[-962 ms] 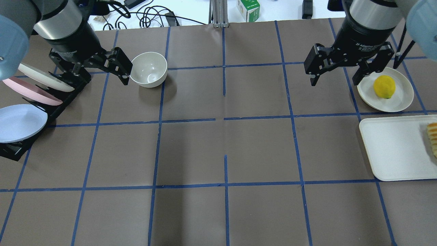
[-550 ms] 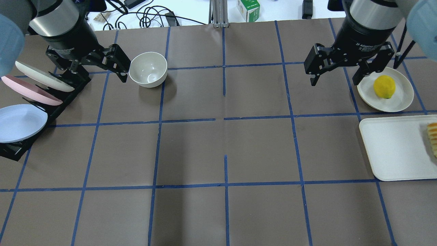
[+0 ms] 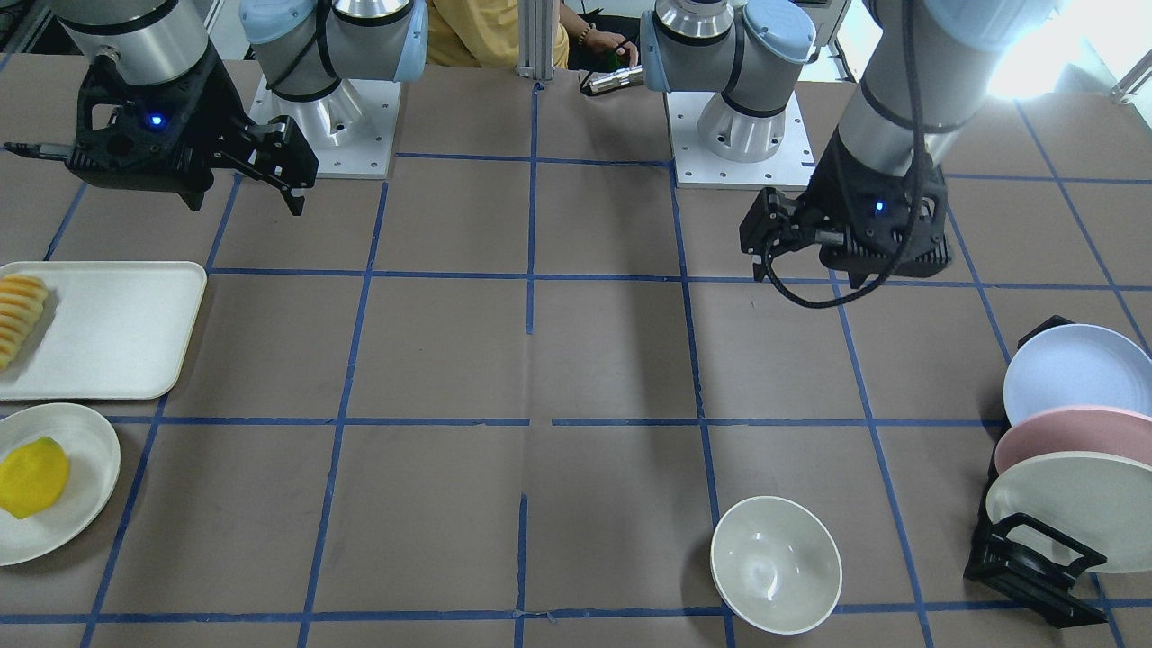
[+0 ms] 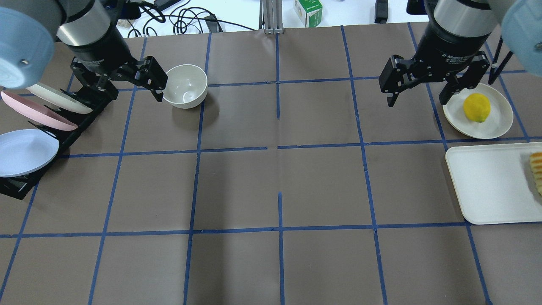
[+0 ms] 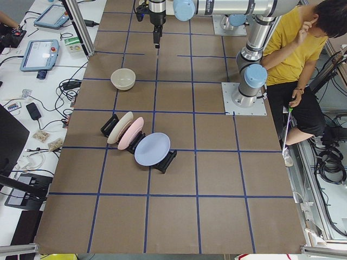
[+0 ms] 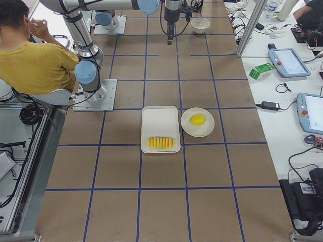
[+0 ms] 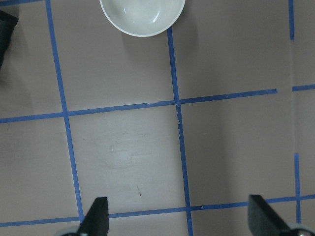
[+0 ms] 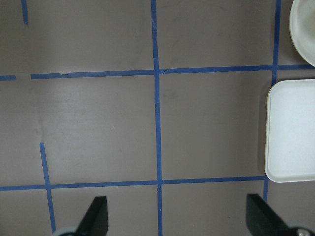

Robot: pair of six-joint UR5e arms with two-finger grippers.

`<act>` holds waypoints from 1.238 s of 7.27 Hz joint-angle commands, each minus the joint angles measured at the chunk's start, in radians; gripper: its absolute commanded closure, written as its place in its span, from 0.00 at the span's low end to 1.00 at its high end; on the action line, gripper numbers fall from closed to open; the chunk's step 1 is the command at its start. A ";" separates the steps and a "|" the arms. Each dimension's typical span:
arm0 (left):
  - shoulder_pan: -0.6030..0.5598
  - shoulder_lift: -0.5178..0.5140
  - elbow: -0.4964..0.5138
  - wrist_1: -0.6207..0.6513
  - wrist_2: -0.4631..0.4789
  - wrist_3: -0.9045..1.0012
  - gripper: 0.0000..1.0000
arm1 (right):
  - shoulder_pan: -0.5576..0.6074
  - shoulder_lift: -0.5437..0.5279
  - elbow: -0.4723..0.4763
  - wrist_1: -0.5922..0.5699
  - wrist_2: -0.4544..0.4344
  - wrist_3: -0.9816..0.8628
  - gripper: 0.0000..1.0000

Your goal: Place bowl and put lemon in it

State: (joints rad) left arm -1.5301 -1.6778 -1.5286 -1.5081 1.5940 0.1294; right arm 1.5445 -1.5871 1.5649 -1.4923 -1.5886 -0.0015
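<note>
Small glossy off-white bowl [image 4: 185, 86], upright on the brown table [image 4: 279, 262] on the robot's left side; bright yellow lemon [image 4: 477, 107] over on a round plate [image 4: 499, 123] to the right.
Left gripper [image 7: 178, 219] held high, off to one side of the bowl, pointing down, jaws wide apart, no contact. Same deal with the right gripper [image 4: 416, 100] near the plate: raised, jaws spread, gripping nothing.

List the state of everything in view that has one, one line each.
bowl: upright, empty, on the table, not held.
lemon: lying on the round plate, not held.
left gripper: open, empty, apart from the bowl.
right gripper: open, empty, above the table.
round plate: flat, holding only the lemon.
tray: flat, a ridged bread roll at one end.
rack: three plates standing tilted in it.
</note>
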 commanded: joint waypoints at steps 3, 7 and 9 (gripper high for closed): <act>0.131 -0.319 0.053 0.270 -0.078 0.021 0.00 | -0.209 0.097 0.024 -0.141 -0.074 -0.056 0.00; 0.131 -0.567 0.209 0.406 -0.074 0.099 0.00 | -0.372 0.310 0.024 -0.379 -0.071 -0.395 0.00; 0.125 -0.618 0.206 0.436 -0.071 0.104 0.00 | -0.437 0.375 0.024 -0.470 -0.070 -0.477 0.00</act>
State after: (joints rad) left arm -1.4003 -2.2600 -1.3205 -1.0993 1.5216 0.2277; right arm 1.1453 -1.2599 1.5890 -1.8859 -1.6588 -0.4220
